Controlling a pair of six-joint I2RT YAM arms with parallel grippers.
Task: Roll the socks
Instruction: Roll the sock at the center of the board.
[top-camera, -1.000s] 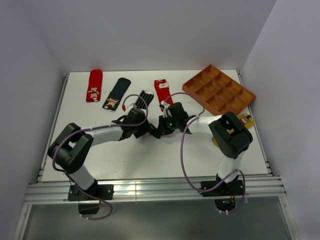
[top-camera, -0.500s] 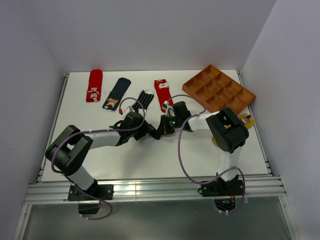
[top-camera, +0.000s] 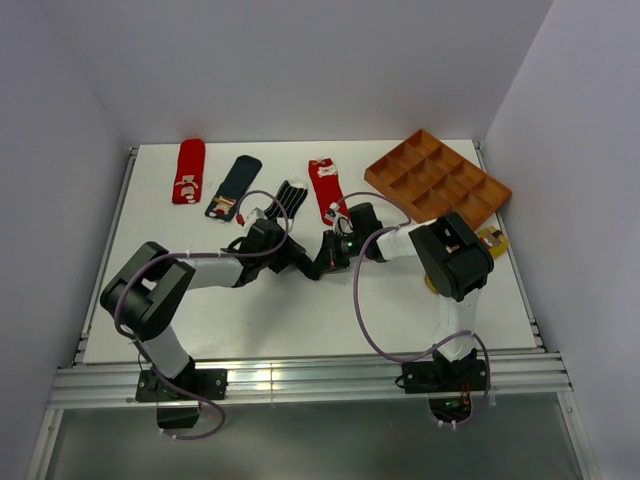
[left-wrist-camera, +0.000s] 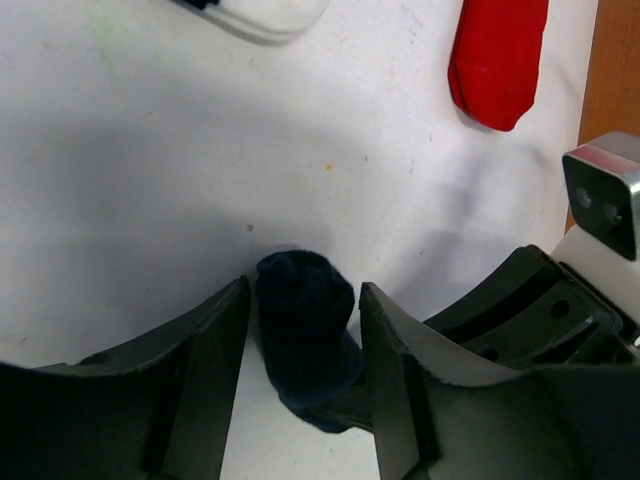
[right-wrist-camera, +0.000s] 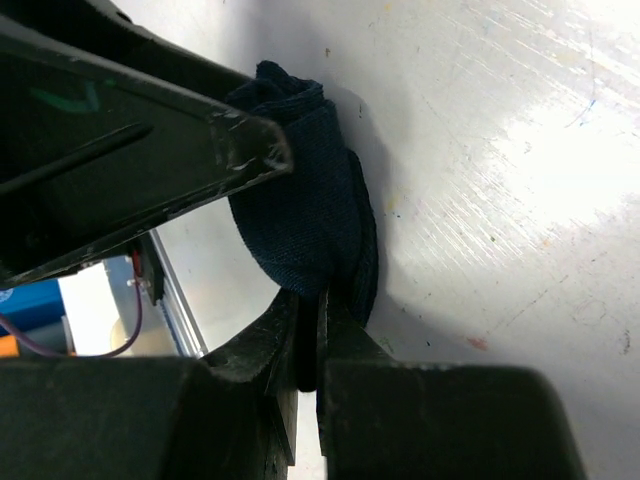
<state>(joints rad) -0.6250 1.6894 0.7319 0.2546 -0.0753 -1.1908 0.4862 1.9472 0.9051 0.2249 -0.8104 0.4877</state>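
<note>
A plain navy sock (left-wrist-camera: 305, 330), rolled into a short bundle, lies at the table's middle (top-camera: 312, 266). My left gripper (left-wrist-camera: 305, 290) is open and straddles the roll. One finger (left-wrist-camera: 215, 370) touches it, and a thin gap shows at the other finger (left-wrist-camera: 395, 370). My right gripper (right-wrist-camera: 318, 295) is shut on the loose edge of this sock (right-wrist-camera: 300, 220). In the top view the two grippers (top-camera: 300, 262) (top-camera: 324, 262) meet tip to tip. Along the far side lie a red sock (top-camera: 188, 171), a navy sock with a patch (top-camera: 233, 187), a striped sock (top-camera: 288, 197) and a second red sock (top-camera: 326, 184).
A wooden compartment tray (top-camera: 437, 179) stands at the far right, and its edge (left-wrist-camera: 608, 70) shows in the left wrist view. A yellow item (top-camera: 490, 240) peeks out behind the right arm. White walls close in the table on three sides.
Both grippers stay together at the roll. The left wrist has drifted slightly to the left, and the right forearm has swung a little toward the far side.
</note>
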